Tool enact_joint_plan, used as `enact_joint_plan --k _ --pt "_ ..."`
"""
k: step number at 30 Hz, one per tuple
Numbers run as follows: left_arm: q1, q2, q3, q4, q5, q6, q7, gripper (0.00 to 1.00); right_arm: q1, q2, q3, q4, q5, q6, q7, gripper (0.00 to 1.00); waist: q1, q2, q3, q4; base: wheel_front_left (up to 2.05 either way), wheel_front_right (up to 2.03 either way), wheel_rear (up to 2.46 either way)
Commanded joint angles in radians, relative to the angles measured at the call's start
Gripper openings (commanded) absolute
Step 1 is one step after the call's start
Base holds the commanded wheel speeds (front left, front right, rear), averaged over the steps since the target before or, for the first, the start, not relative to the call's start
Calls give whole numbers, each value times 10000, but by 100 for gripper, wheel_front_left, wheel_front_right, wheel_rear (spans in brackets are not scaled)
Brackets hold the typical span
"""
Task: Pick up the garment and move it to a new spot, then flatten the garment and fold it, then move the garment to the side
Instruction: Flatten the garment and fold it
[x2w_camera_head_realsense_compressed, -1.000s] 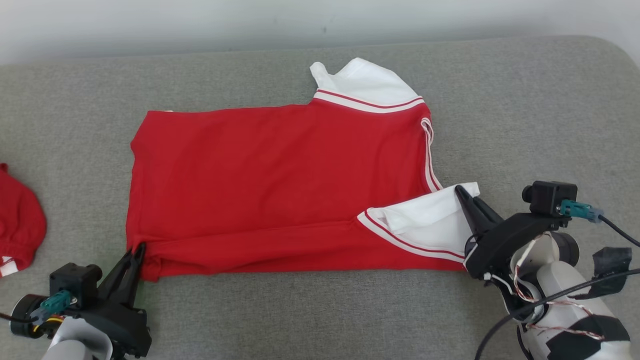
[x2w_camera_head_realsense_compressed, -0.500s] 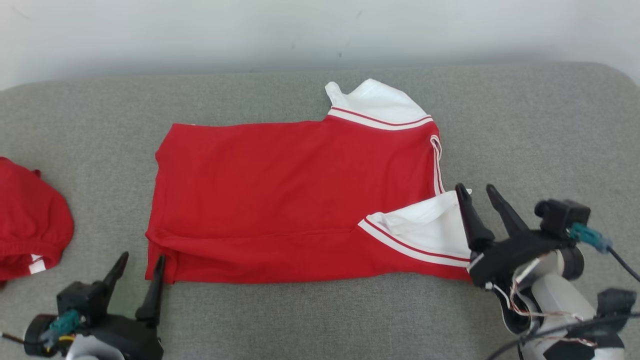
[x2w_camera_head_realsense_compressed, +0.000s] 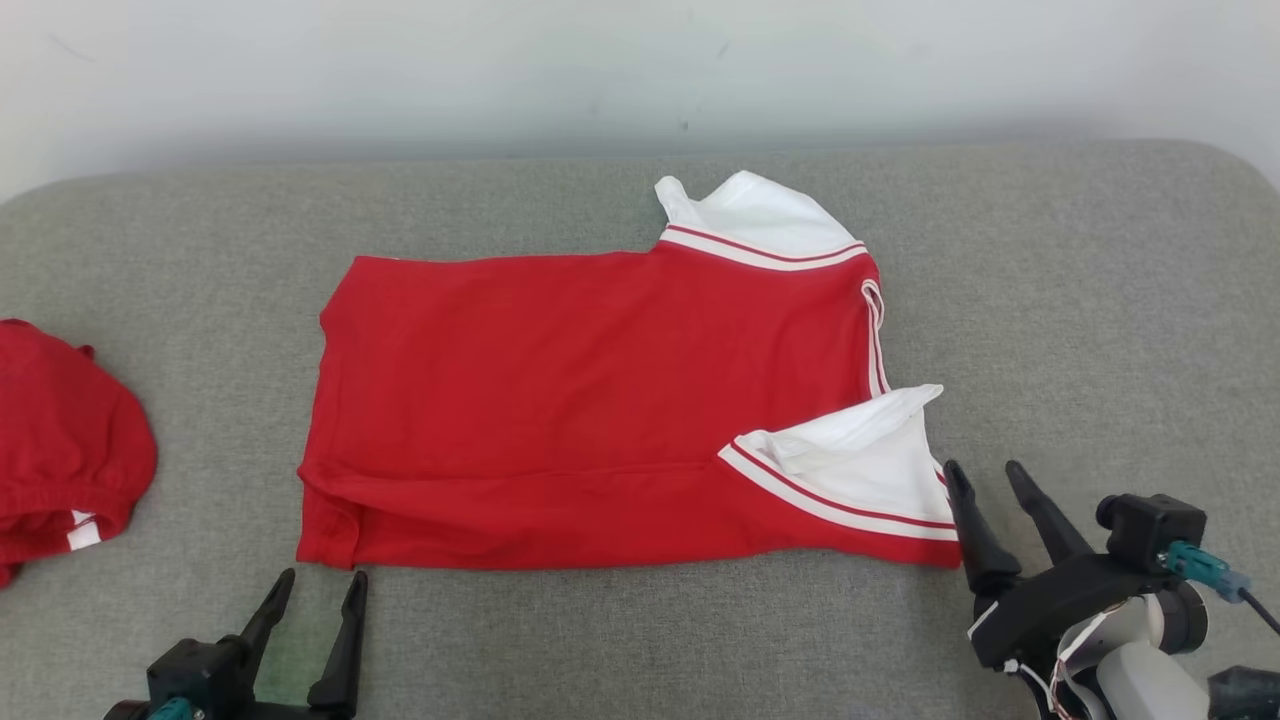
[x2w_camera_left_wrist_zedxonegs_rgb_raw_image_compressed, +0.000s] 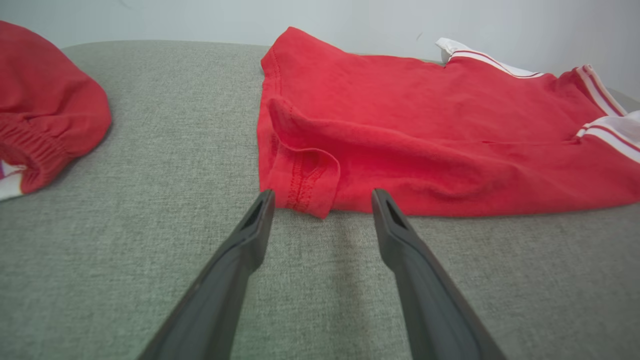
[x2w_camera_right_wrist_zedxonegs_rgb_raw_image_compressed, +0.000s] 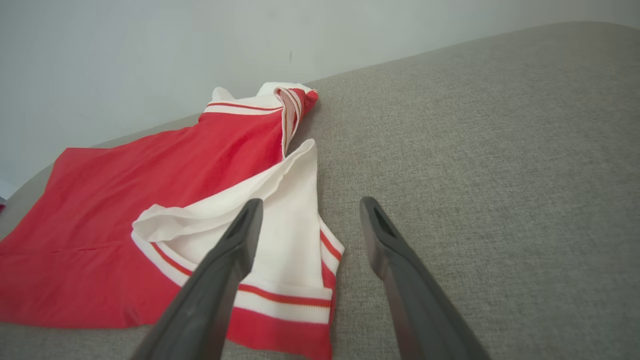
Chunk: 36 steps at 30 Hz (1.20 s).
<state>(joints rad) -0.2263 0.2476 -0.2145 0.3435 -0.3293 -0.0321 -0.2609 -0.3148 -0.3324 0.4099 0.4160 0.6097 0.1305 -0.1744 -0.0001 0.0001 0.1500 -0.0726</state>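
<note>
The garment (x2w_camera_head_realsense_compressed: 600, 400) is a red shirt with white sleeves. It lies spread out in the middle of the grey cushion (x2w_camera_head_realsense_compressed: 1100, 300), and its near edge looks folded over. It seems soft, thin and light, so I think it will flop and bunch up if I grab it in the wrong place. My left gripper (x2w_camera_head_realsense_compressed: 322, 577) sits just beside the shirt's bottom corner (x2w_camera_head_realsense_compressed: 330, 525), fingers wide apart and holding nothing. My right gripper (x2w_camera_head_realsense_compressed: 982, 468) is just beside the near white sleeve (x2w_camera_head_realsense_compressed: 860, 470), also wide apart and empty. I would pinch the thick stitched edges there, both layers together, so nothing slips. Another red cloth (x2w_camera_head_realsense_compressed: 60, 430) lies well apart on the left.
</note>
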Motion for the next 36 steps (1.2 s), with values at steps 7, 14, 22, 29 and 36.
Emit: enact_joint_plan --k 7,14,22,29,36 --pt "-301 -142 333 399 406 -83 -60 100 414 296 -139 -152 -555 5 552 100 1 -1 396 -204 0 0 0" --pt "-649 -225 513 706 754 -84 -61 100 431 479 -220 -122 -744 5 854 100 1 -1 557 -209 0 0 0" --pt "-1357 -127 790 1512 1284 59 -53 100 256 636 -278 33 -998 5 1238 98 1 -1 734 -183 0 0 0" --pt "-1527 -341 751 2384 1200 -276 -28 0 300 691 -404 137 -1258 5 1356 0 1 -1 669 -161 0 0 0" --pt "-871 -479 977 1760 1156 -429 -32 0 556 538 -1122 204 -1342 -2 1083 0 1 -1 205 -112 0 0 0"
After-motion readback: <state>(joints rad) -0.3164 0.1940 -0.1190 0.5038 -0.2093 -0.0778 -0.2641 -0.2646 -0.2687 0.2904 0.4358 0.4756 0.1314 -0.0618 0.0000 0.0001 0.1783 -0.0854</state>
